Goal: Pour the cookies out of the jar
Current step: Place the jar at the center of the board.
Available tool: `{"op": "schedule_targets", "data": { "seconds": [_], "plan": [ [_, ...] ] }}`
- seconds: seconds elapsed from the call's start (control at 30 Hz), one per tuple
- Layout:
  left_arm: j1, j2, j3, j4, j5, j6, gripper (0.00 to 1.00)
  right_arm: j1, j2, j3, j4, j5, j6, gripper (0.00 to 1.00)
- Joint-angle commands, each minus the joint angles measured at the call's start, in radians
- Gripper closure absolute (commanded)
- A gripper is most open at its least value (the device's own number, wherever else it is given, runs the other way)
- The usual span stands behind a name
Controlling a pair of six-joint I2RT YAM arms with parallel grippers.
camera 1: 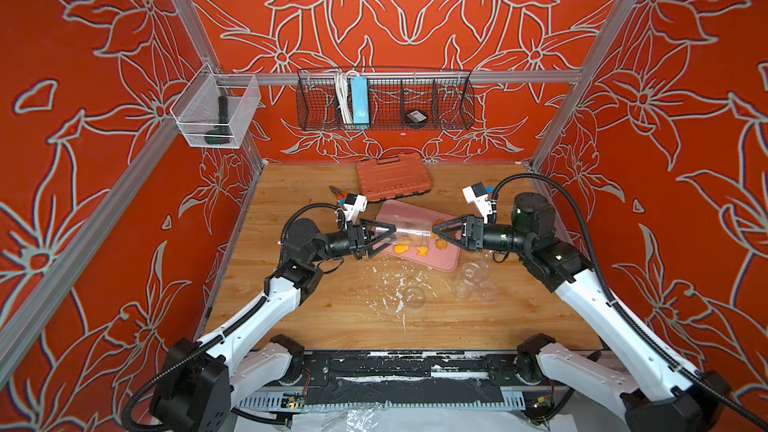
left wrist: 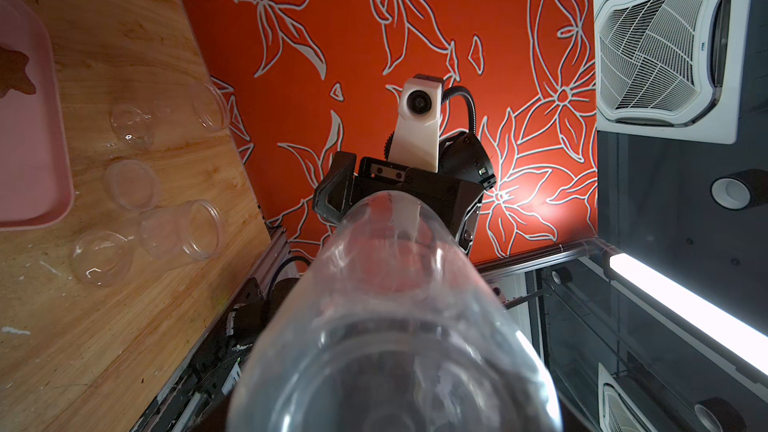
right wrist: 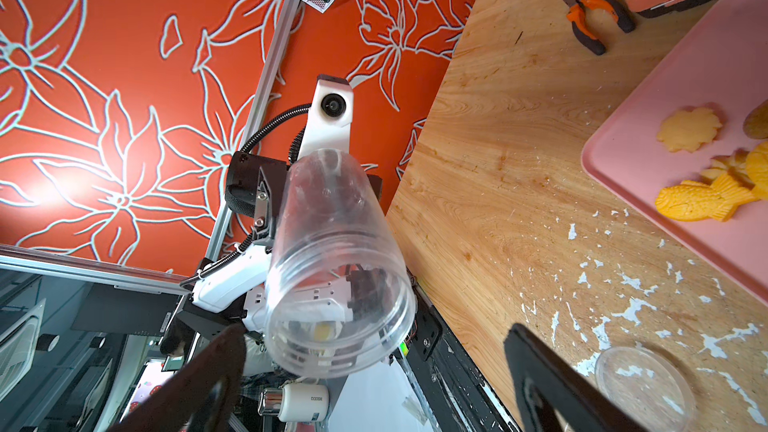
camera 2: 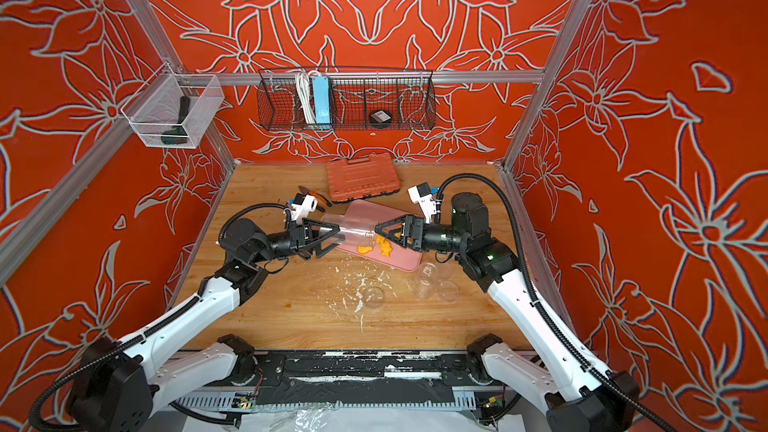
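Left fingers (camera 1: 384, 226) gripping clear plastic jar (camera 1: 409, 232), orange moulded cookies (camera 1: 422, 252), pink tray (camera 1: 445, 262)

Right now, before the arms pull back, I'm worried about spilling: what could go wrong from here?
1. The left tool grips the jar only near its base, lying sideways; the open right tool sits at its mouth and a bump could twist it loose.
2. The cookies lie near the pink tray's near rim; a low sweep may push them off.
3. The clear containers sit beside the right arm and could be knocked.
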Motion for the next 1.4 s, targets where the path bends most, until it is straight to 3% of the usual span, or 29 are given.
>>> {"op": "schedule_targets", "data": {
  "seconds": [0.0,0.43,1.23,1.37],
  "plan": [
    [-0.030,0.008,0.036,0.038,-0.010,0.004,0.33,0.015,0.003,0.015,0.049,-0.040,0.030,0.01],
    [-0.096,0.038,0.073,0.040,-0.041,0.016,0.33,0.068,0.029,0.027,0.098,-0.013,0.060,0.02],
    [-0.117,0.050,0.061,0.048,-0.050,0.016,0.32,0.080,0.032,0.016,0.119,-0.012,0.069,0.33],
    [-0.118,0.049,0.062,0.049,-0.051,0.018,0.32,0.080,0.032,0.011,0.125,-0.020,0.086,0.28]
  ]
}}
